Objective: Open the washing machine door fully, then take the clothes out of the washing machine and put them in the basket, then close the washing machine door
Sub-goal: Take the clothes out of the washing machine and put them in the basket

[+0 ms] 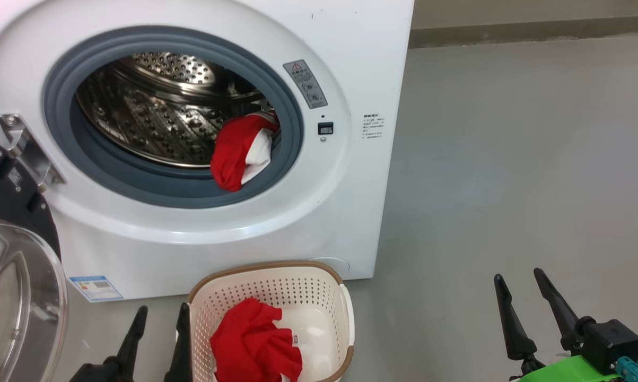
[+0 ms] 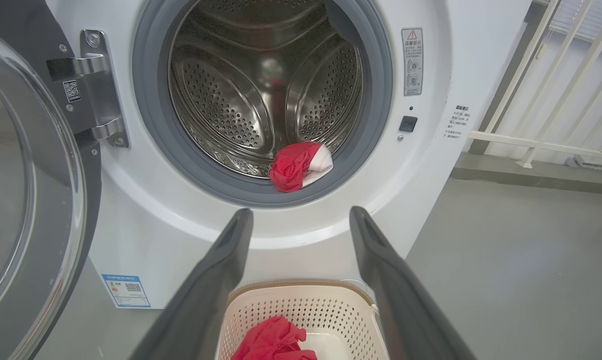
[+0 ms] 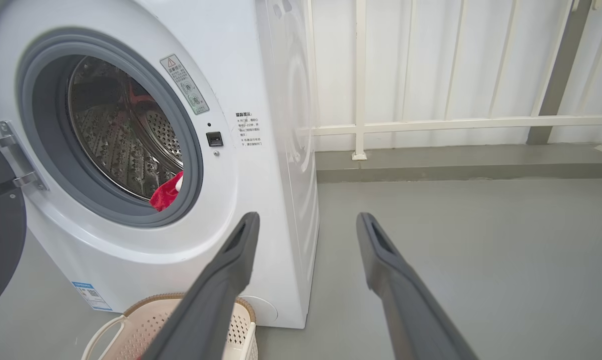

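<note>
Here: one red garment point(image 1: 236, 154) at drum point(image 1: 149, 122) mouth, low right, inside washing machine point(image 1: 350, 53). Other red garment point(image 1: 252, 342) in basket point(image 1: 268, 265) on floor point(image 1: 509, 159), near machine front. Door point(image 1: 16, 286) open at left. Left jaws wide, empty, beside basket. Right jaws wide, empty, well right.

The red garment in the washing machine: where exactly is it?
In the head view, the red garment lies on the lower right of the grey rubber ring, draped over its edge, above the basket.

Left end effector point(image 1: 162, 313) and right end effector point(image 1: 518, 277) both spread wide and empty, held well apart
</note>
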Controlling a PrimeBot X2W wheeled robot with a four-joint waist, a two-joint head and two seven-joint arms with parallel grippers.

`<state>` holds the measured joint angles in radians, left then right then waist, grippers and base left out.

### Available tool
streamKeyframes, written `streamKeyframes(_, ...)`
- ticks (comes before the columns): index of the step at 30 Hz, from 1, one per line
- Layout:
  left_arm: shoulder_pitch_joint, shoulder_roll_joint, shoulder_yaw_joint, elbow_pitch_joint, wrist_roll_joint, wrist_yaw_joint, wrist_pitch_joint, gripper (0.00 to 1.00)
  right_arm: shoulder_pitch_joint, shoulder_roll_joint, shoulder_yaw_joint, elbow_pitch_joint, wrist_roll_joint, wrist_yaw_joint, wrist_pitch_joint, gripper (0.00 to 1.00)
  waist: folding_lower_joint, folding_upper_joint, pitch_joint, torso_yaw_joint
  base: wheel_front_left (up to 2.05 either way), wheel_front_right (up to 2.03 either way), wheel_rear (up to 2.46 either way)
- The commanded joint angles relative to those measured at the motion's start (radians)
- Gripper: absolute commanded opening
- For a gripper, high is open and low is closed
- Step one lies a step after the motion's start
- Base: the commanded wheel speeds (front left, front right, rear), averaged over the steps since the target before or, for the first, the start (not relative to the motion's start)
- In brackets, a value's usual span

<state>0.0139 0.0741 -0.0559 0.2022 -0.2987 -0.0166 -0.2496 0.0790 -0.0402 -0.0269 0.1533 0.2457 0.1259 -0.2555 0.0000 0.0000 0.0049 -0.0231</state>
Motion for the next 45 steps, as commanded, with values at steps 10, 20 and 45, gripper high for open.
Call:
streamKeyframes(10, 0.010, 0.028, 0.025, -0.072, 0.040, 0.047, -0.005, 1.00, -0.005, -0.010, 0.025, -0.040, 0.006, 0.005, -0.006, 1.00, 0.0000, 0.0000, -0.021, -0.002, 0.00, 0.00, 0.00)
streamKeyframes(20, 0.021, 0.023, 0.021, -0.099, 0.037, 0.078, 0.013, 1.00, -0.009, -0.010, 0.041, -0.043, 0.013, 0.005, -0.006, 1.00, 0.0000, 0.0000, -0.019, -0.007, 0.00, 0.00, 0.00)
streamKeyframes(45, 0.009, 0.032, 0.007, -0.120, 0.026, 0.103, 0.037, 1.00, -0.025, -0.010, 0.036, -0.040, 0.000, 0.005, -0.006, 1.00, 0.0000, 0.0000, -0.001, -0.009, 0.00, 0.00, 0.00)
